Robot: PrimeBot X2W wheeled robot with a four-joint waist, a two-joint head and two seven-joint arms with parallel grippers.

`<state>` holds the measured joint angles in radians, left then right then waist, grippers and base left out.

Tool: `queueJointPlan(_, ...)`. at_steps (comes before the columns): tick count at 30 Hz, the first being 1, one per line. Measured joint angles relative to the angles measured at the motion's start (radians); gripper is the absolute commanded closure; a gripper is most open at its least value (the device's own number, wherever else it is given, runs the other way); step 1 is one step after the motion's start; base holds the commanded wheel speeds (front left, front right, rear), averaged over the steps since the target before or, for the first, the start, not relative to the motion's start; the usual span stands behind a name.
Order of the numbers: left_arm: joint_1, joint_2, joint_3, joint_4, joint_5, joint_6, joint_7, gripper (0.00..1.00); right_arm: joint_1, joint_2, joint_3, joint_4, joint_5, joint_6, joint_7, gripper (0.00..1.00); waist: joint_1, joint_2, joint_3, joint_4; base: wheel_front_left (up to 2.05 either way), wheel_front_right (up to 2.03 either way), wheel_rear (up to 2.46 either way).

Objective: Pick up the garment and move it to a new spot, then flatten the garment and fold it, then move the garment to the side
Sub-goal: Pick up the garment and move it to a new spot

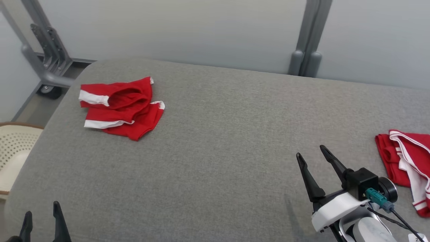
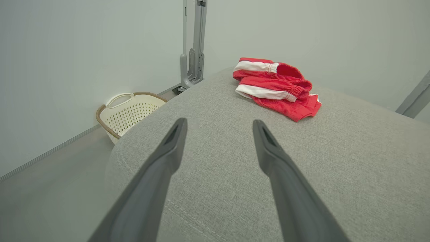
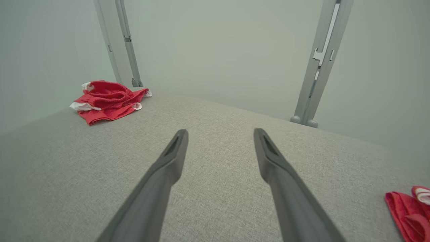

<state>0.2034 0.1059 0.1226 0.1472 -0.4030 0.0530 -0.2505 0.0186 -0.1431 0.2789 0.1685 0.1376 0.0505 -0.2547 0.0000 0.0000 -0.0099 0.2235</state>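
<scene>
garment: red garment [image 1: 121, 107] [image 2: 275, 89] [image 3: 107, 101] with white trim, crumpled near the bed's [image 1: 218, 134] far left corner; nothing touching it
left fingers [image 1: 58, 222] [image 2: 168, 158]: spread wide, holding nothing; over the bed's near left corner, well apart from the garment
right fingers [image 1: 310, 181] [image 3: 270, 161]: spread wide, holding nothing; over the near right part of the bed
other: second red garment [image 1: 406, 168] [image 3: 408, 208], white-striped, at the bed's right edge; cream basket [image 1: 13, 151] [image 2: 131, 111] on the floor just off the left edge
</scene>
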Motion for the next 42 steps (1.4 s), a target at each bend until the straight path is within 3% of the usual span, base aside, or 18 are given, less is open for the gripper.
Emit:
queueJointPlan(12,0.007,-0.007,-0.02,0.004,0.012,-0.031,-0.001,0.0,0.01,0.016,-0.05,0.013,-0.007,-0.009,0.0,0.0,0.0,0.0,-0.02,0.181,0.0,0.0,0.0)
queueJointPlan(20,0.007,-0.006,-0.027,0.03,0.009,-0.068,-0.001,0.0,0.032,0.032,-0.049,0.014,-0.013,-0.019,0.0,0.0,0.0,0.0,-0.026,0.246,0.0,0.0,0.0)
queueJointPlan(24,-0.022,-0.006,-0.054,0.058,-0.027,-0.105,0.031,0.0,0.03,0.033,-0.041,-0.004,-0.027,-0.017,0.0,0.0,0.0,0.0,-0.005,0.249,0.0,0.0,0.0)
queueJointPlan(30,-0.221,0.034,-0.074,0.063,-0.066,-0.133,0.147,0.0,-0.015,0.028,-0.029,-0.036,-0.043,-0.007,0.0,0.0,0.0,0.0,0.056,0.231,0.0,0.0,0.0)
queueJointPlan(42,-0.544,0.102,-0.055,0.177,-0.159,-0.126,0.431,0.0,-0.023,0.02,-0.006,-0.063,-0.057,0.002,0.0,0.0,0.0002,0.0,0.204,0.121,0.0,0.0,0.0)
